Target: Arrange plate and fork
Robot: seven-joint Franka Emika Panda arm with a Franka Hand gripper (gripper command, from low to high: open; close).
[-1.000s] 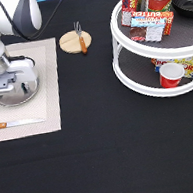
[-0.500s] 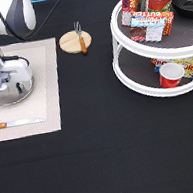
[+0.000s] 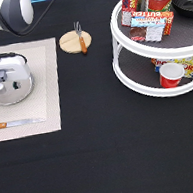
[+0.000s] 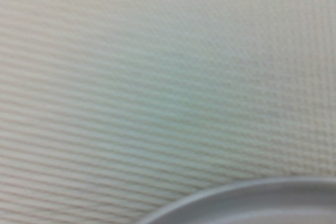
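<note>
The silver plate [image 3: 18, 94] lies on the beige placemat [image 3: 42, 72] at the exterior view's left. My gripper [image 3: 2, 91] is low over the plate's left part, and the hand covers much of it. The plate's rim also shows in the wrist view [image 4: 247, 202], with the woven placemat [image 4: 150, 100] around it. The fork [image 3: 80, 36], with silver tines and a brown-orange handle, lies across the round wooden coaster [image 3: 71, 43] near the exterior view's top, far from my gripper.
A knife [image 3: 13, 124] with a wooden handle lies on the placemat's lower edge. A white two-tier turntable [image 3: 153, 50] at the exterior view's right holds cans, boxes, a dark bowl and a red cup [image 3: 170, 75]. The table top is black.
My arm and hand have shifted slightly to the exterior view's left over the plate. The fork, coaster and knife have not moved.
</note>
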